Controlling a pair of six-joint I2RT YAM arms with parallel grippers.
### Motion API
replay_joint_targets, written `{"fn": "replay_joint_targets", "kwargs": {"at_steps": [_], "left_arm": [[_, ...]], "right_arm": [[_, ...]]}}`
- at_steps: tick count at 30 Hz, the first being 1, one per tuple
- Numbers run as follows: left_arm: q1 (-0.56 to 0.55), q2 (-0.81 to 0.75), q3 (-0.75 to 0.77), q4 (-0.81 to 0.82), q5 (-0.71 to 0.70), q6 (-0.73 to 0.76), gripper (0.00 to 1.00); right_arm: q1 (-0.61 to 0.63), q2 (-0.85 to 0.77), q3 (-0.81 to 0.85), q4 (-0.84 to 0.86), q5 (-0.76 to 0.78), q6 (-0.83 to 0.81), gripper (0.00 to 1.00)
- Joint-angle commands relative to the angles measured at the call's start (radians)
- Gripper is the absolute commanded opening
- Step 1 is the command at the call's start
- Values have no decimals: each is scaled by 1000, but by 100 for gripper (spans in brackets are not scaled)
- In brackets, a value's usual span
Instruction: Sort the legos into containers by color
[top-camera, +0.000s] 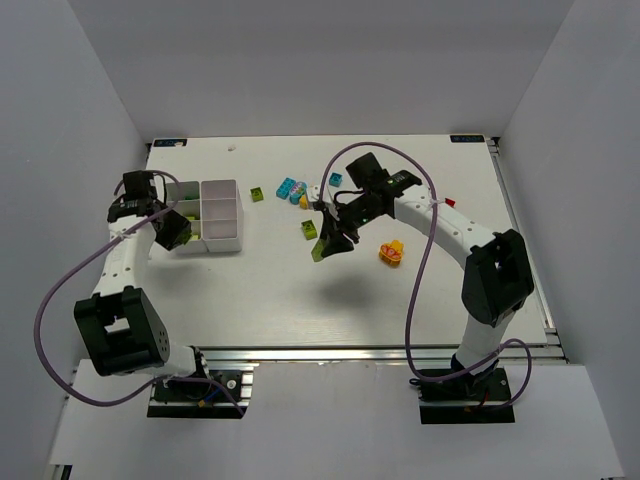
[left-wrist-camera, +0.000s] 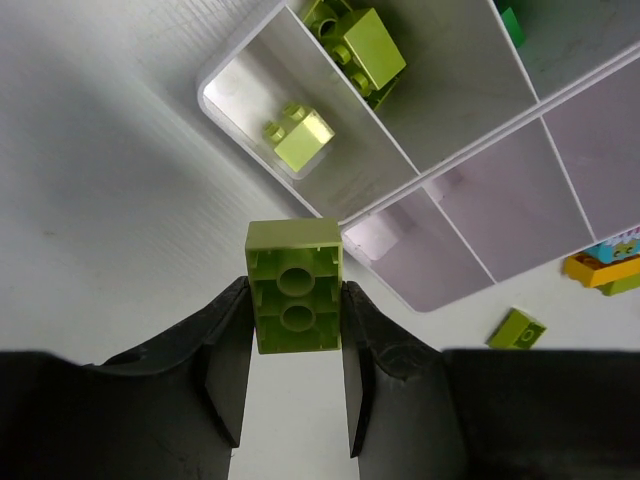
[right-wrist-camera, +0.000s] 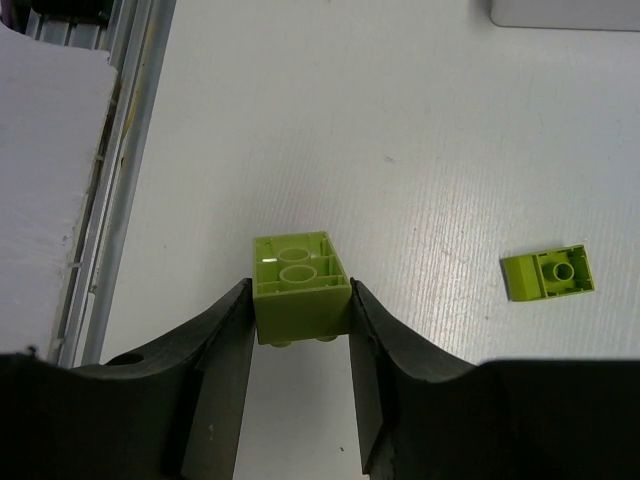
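Top view: left gripper (top-camera: 176, 229) is hovering at the near-left corner of the tray (top-camera: 238, 216), and its load is mostly hidden under the wrist from here. Right gripper (top-camera: 331, 240) is hanging mid-table, well apart from the tray, pinching the right arm's lime brick (top-camera: 319, 251). Loose legos are lying around it: a lime piece (top-camera: 309, 229) just beside it, a cyan pair (top-camera: 292, 189) farther back, and a yellow-orange brick (top-camera: 391, 252) off to its right.

Left wrist: jaws are closed narrow on the left arm's lime brick (left-wrist-camera: 294, 288). The pads are bearing on its two flat side walls and its hollow underside is facing the lens. About half the brick is sticking out past the fingertips. It's sitting just outside the tray's corner wall, near the compartment already holding one lime brick (left-wrist-camera: 300, 138). My read: it needs to clear that wall before release.

Right wrist: same grip. The jaws are squeezing the brick across opposite side walls, hollow side up, with the studs peeking out below. It's over bare table (right-wrist-camera: 420, 150), with a small lime piece (right-wrist-camera: 548, 273) lying apart to one side.

Handling, as I'm judging it: light, rigid hard plastic that won't deform. The faces are glossy, so it's probably slick. The flat parallel sides are the place to clamp, not the studs.
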Motion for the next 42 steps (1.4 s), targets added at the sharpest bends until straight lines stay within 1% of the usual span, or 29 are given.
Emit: {"fn": "replay_joint_targets", "kwargs": {"at_steps": [1, 4, 7, 11, 15, 18, 19, 22, 23, 25, 27, 32, 33, 35, 36, 37, 38, 39, 40, 41, 42], "left_arm": [[13, 23, 50, -12, 69, -76, 0], [25, 69, 76, -24, 60, -131, 0], [33, 116, 108, -65, 8, -186, 0], [40, 132, 124, -47, -42, -248, 0], [44, 147, 133, -24, -46, -280, 9], [44, 152, 139, -15, -47, -297, 24], [44, 152, 140, -10, -46, -298, 37], [45, 152, 145, -19, -49, -298, 52], [44, 152, 145, -21, -50, -297, 58], [45, 150, 142, -22, -53, -297, 60], [45, 147, 136, -21, -53, -297, 66], [45, 132, 139, -15, -40, -294, 67], [44, 115, 143, -6, -36, -289, 65], [45, 89, 136, 25, 26, -230, 58], [45, 71, 109, 48, 77, -204, 49], [44, 14, 78, 127, 129, -153, 45], [45, -20, 38, 178, 269, -130, 42], [42, -53, -6, 295, 351, -115, 40], [25, -118, -98, 344, 425, -99, 40], [10, -145, -140, 378, 521, -96, 43], [-11, -172, -178, 434, 552, -96, 50]], "right_arm": [[-7, -45, -12, 35, -28, 28, 7], [-7, -48, -15, 41, -31, 30, 7], [-8, -51, -21, 49, -35, 32, 7], [-10, -56, -27, 51, -37, 32, 7], [-10, -57, -32, 51, -40, 30, 8], [-10, -62, -36, 49, -43, 27, 8], [-10, -64, -38, 51, -45, 27, 8], [-10, -64, -41, 51, -46, 28, 8], [-10, -64, -41, 52, -48, 27, 8], [-10, -65, -39, 51, -49, 28, 8], [-10, -65, -36, 52, -49, 27, 8], [-10, -68, -32, 41, -54, 18, 9], [-10, -70, -32, 37, -55, 13, 9], [-10, -76, -30, 15, -80, -29, 9], [-10, -80, -33, 12, -92, -48, 10], [-10, -99, -38, 11, -122, -68, 10], [-10, -113, -60, 24, -141, -111, 10], [-10, -126, -77, 43, -173, -131, 11], [-8, -157, -97, 67, -186, -143, 11], [-7, -174, -119, 137, -192, -146, 13], [-5, -188, -163, 176, -201, -142, 14]]}}
